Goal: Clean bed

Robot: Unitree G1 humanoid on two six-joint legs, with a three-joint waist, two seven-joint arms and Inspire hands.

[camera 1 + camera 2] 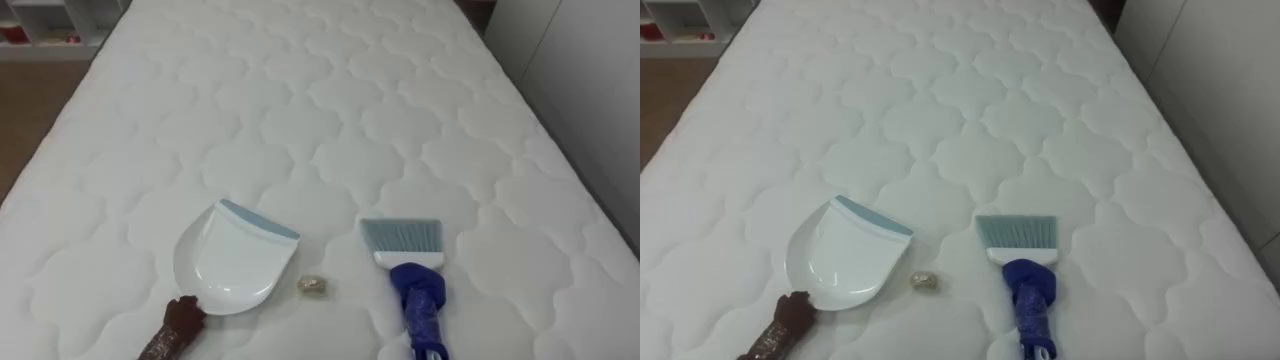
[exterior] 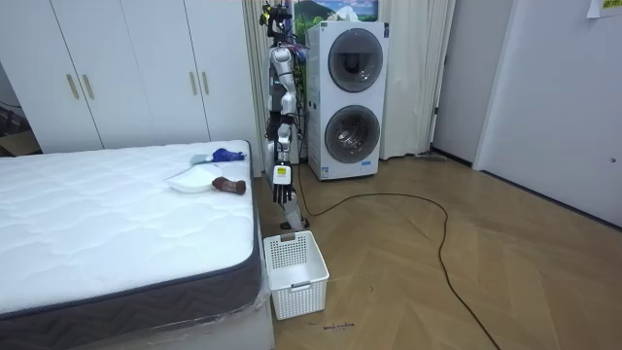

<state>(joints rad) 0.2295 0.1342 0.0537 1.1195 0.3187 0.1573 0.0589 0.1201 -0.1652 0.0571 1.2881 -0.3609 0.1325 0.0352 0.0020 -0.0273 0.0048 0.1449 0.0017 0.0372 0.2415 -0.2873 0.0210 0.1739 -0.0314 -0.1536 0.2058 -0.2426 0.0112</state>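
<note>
- A white quilted bed (image 1: 330, 110) is seen from its near edge. In the room view, white wardrobes (image 2: 126, 68) are set behind it and two stacked washing machines (image 2: 347, 97) are placed next to the robot.
- The robot is stood at the bed's edge beside the machines, facing the bed.
- A white dustpan (image 1: 232, 262) with a brown handle is laid flat on the bed, near left, mouth turned away from the robot.
- A blue-handled brush (image 1: 405, 255) is laid to its right, apart from it, bristles pointed away.
- A small beige crumb (image 1: 312, 285) is seen between them, just beside the dustpan.
- The left hand (image 2: 283, 192) is hung at the robot's side, fingers loose and pointed down, nothing held.
- A white basket (image 2: 296, 262) is set on the wooden floor by the bed corner.
</note>
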